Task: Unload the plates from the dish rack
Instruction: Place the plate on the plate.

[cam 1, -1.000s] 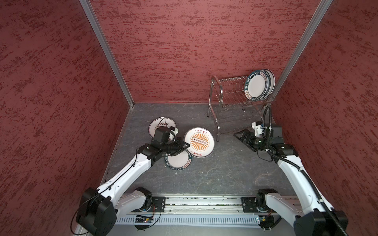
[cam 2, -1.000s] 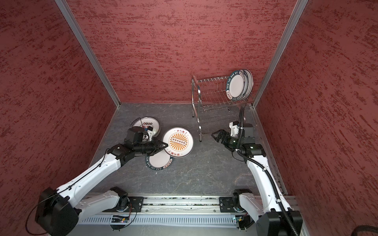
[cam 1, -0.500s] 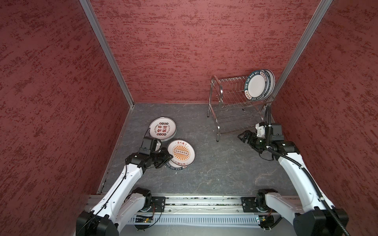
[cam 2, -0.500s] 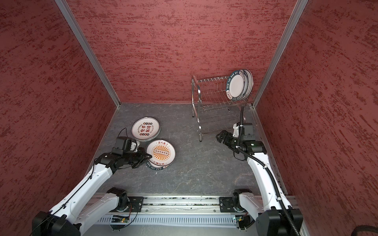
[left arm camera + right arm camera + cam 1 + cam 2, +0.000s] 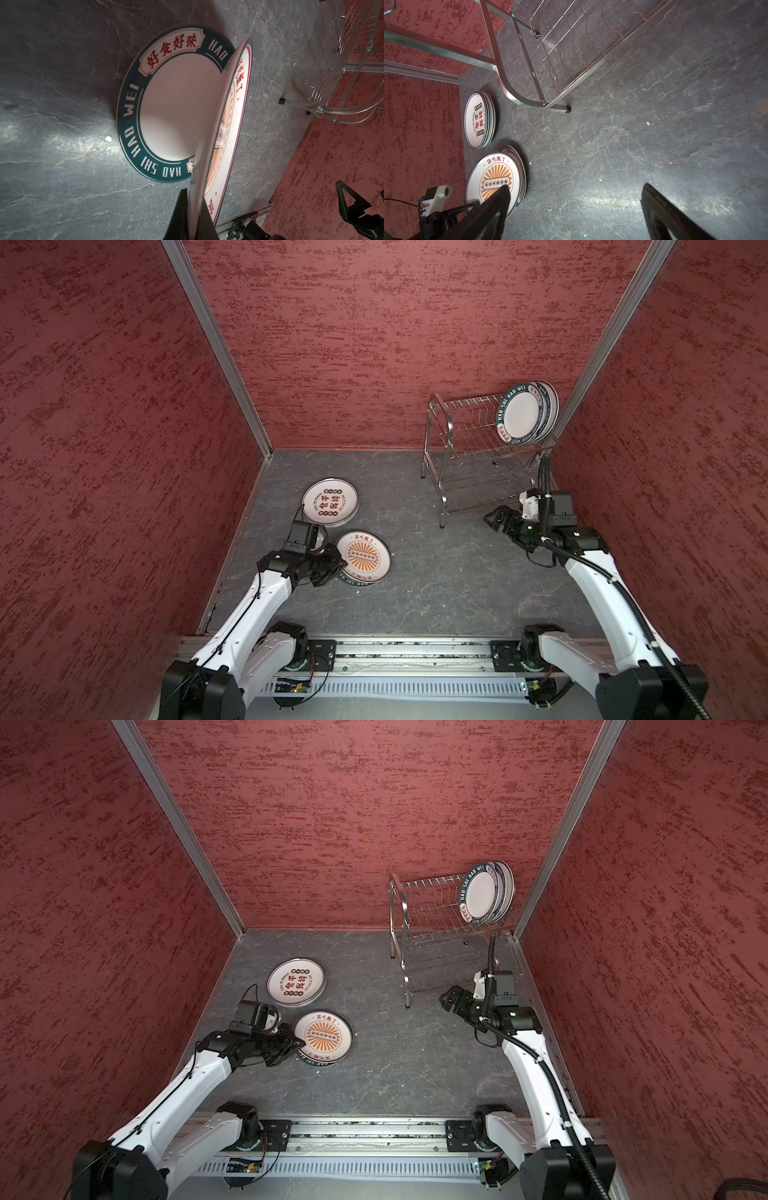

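- left claw (image 5: 338, 562) is clamped tight on the near rim of the sunburst plate (image 5: 365, 556), one finger on each face, seen clearly in the left wrist view (image 5: 193, 207)
- sunburst plate (image 5: 228, 124) is tilted, print side up, over the teal-rimmed plate (image 5: 176, 116)
- teal-rimmed plate lies flat on the table (image 5: 436, 572) and is partly covered by the sunburst plate; only its near rim (image 5: 318, 1060) shows in a top view
- stack of character plates (image 5: 329, 502) lies flat on the table just beyond those two, near the left wall; several rims show in the right wrist view (image 5: 477, 120)
- dish rack (image 5: 461, 435) stands at the far right corner of the table
- rack plates (image 5: 521, 412), a few teal-rimmed ones, stand on edge together at the right end of the upper tier; the other slots hold nothing
- right claw (image 5: 492, 519) is spread wide with nothing in it, hanging above the table near the rack's front legs, fingers well apart in the right wrist view (image 5: 575, 188)
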